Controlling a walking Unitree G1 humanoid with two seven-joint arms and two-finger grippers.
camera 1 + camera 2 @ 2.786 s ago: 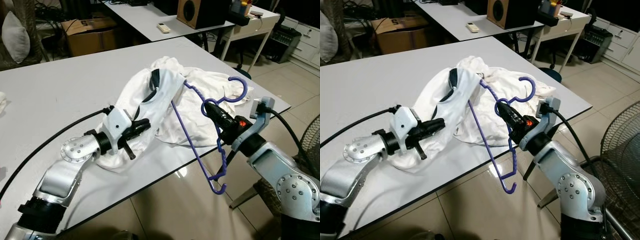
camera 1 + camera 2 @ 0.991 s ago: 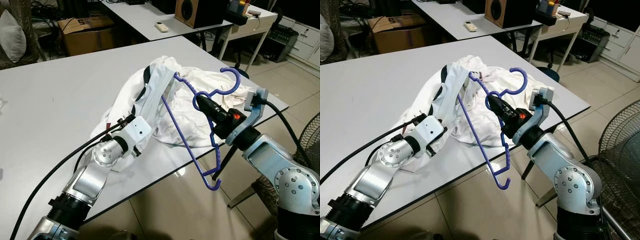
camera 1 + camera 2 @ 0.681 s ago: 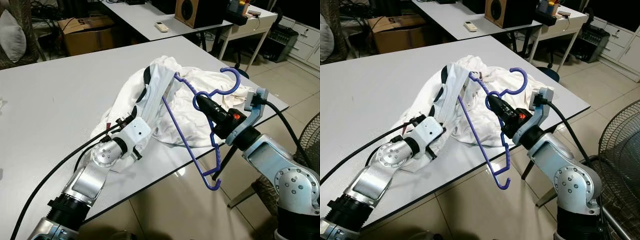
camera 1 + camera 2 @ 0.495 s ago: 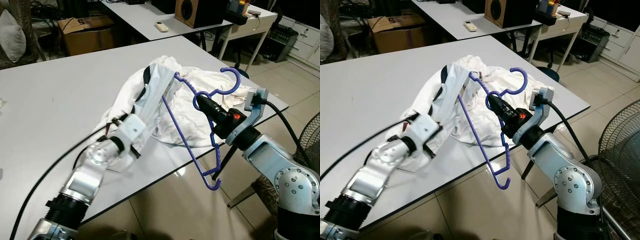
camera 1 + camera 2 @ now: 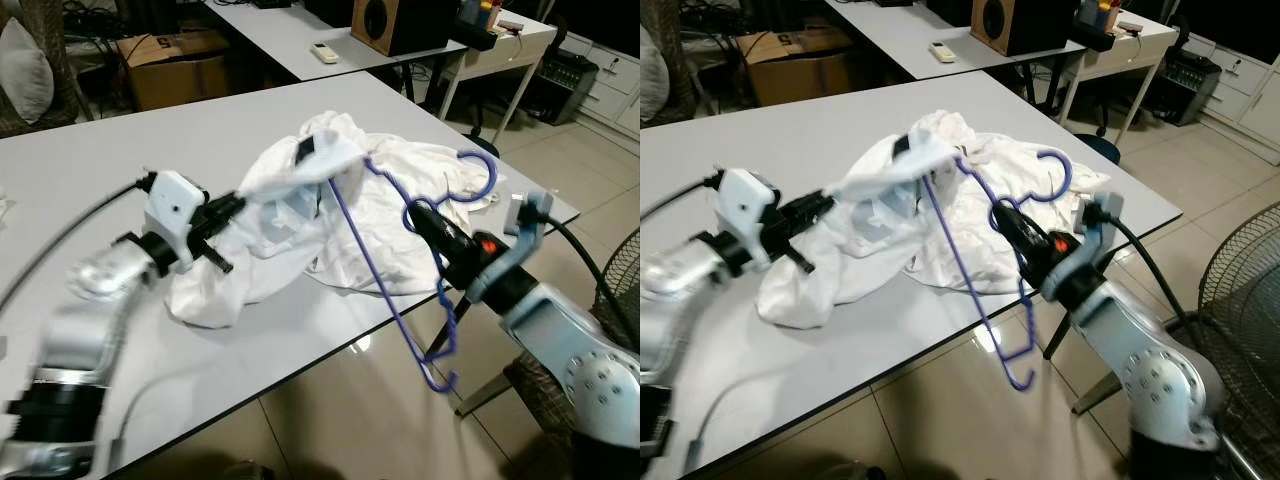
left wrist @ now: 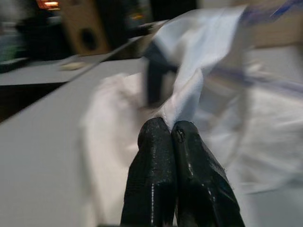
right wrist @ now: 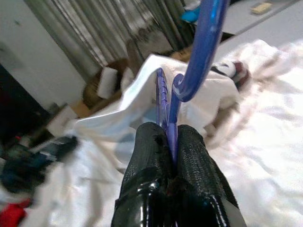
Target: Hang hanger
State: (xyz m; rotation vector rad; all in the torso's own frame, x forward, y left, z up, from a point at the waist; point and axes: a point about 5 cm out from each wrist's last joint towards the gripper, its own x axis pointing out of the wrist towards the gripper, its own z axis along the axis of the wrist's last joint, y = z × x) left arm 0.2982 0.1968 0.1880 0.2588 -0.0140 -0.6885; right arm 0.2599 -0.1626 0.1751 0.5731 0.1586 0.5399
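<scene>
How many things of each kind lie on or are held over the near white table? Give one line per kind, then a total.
Blue hanger: 1
White garment: 1
Robot end effectors: 2, the left end effector and the right end effector
Total: 4

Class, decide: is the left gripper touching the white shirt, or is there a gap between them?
Touching. In the left wrist view, the left gripper has its black fingers pressed together on a fold of the white shirt, which stretches away from the fingertips.
</scene>
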